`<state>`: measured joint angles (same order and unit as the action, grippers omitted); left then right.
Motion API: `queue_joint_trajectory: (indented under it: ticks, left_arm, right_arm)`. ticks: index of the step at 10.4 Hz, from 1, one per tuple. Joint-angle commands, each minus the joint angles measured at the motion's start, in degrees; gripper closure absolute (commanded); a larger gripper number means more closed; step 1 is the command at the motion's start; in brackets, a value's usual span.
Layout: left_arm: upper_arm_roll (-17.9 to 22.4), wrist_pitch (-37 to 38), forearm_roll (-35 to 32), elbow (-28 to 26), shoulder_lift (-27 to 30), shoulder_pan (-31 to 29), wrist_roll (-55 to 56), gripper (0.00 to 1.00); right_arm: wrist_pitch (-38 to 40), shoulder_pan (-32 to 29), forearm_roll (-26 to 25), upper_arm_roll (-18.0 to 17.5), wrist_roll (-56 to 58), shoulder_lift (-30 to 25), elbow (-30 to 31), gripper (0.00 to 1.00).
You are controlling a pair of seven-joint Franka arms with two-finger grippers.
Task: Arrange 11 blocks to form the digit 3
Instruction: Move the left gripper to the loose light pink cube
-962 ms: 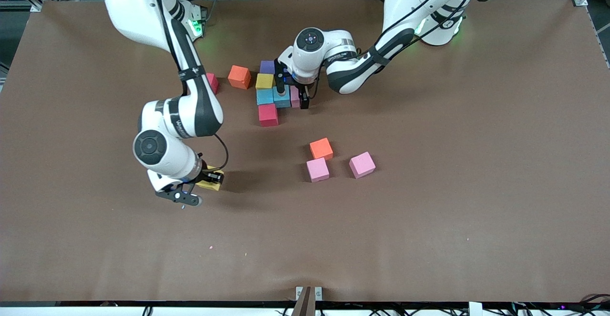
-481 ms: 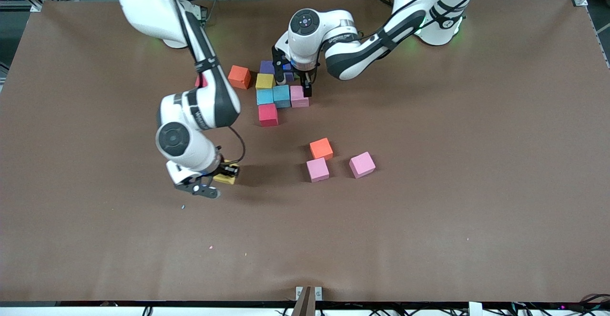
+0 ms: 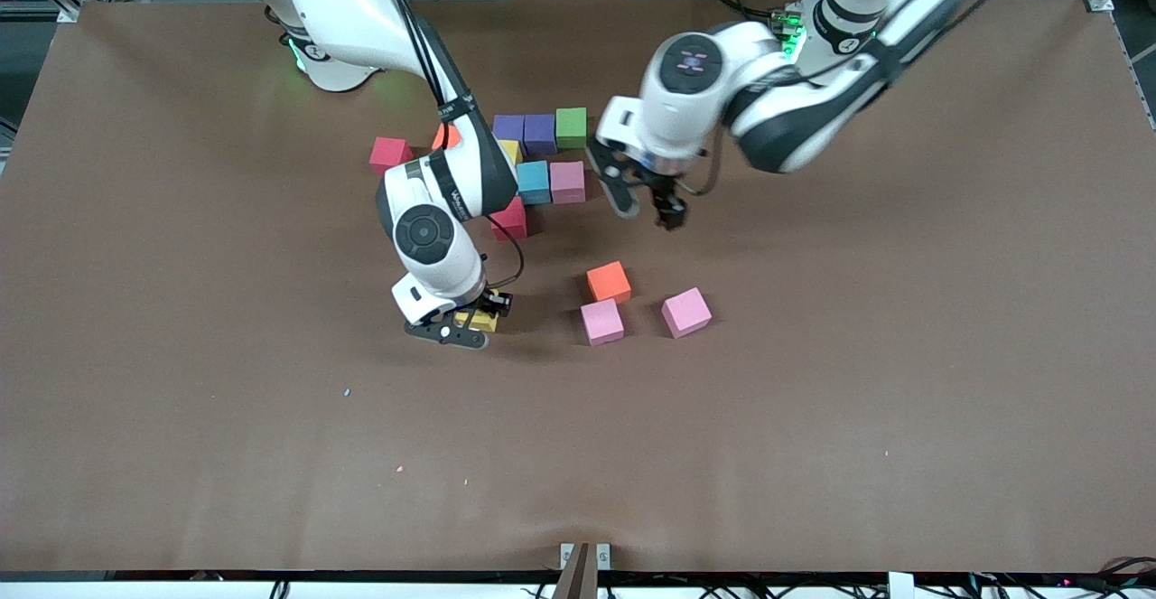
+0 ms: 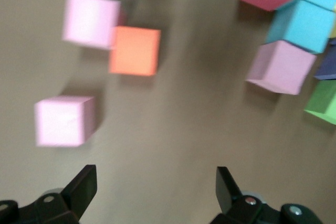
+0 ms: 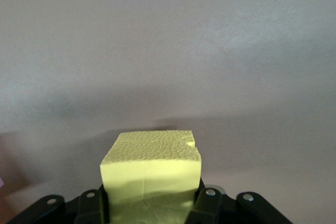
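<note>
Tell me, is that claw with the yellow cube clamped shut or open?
Shut on it: the right gripper has the yellow block pinched between its fingers.

A brown table (image 3: 903, 355) carries scattered blocks (image 3: 567, 181), clustered mostly toward the robots' bases.

A: Where's the cluster?
B: The cluster (image 3: 540, 134) is midway along the table (image 3: 903, 355), toward the bases' edge. A lone block (image 3: 389, 153) lies beside it, toward the right arm's end.
A: Trio?
B: The trio (image 3: 609, 281) is nearer the camera, well apart from the cluster.
A: Grippers?
B: The left gripper (image 3: 646, 210) is over bare table between cluster and trio. The right gripper (image 3: 474, 321), with a block (image 5: 151, 169) in it, is over table near the trio.
</note>
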<state>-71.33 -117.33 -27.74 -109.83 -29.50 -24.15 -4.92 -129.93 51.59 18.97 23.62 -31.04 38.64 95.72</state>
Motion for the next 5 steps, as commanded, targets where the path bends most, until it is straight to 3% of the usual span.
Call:
queue_joint_trajectory:
  ticks: [1, 3, 5]
  left_arm:
    - [-3.2, 1.6, 0.1, 0.4, 1.3, -9.7, -2.0, 0.0]
    - [0.4, 1.4, -0.9, 2.3, 0.6, -10.1, -5.5, 0.0]
    - [0.8, 0.8, -2.5, 4.0, -0.8, -10.0, -5.5, 0.0]
  right_arm:
    - [-1.3, 2.7, -0.8, 0.3, -0.8, -0.8, 2.2, 0.73]
    - [-3.0, 4.1, -0.6, 0.1, 0.0, -0.8, 4.3, 0.7]
    - [-4.8, 6.7, -0.5, -0.2, -0.2, -0.9, 6.4, 0.7]
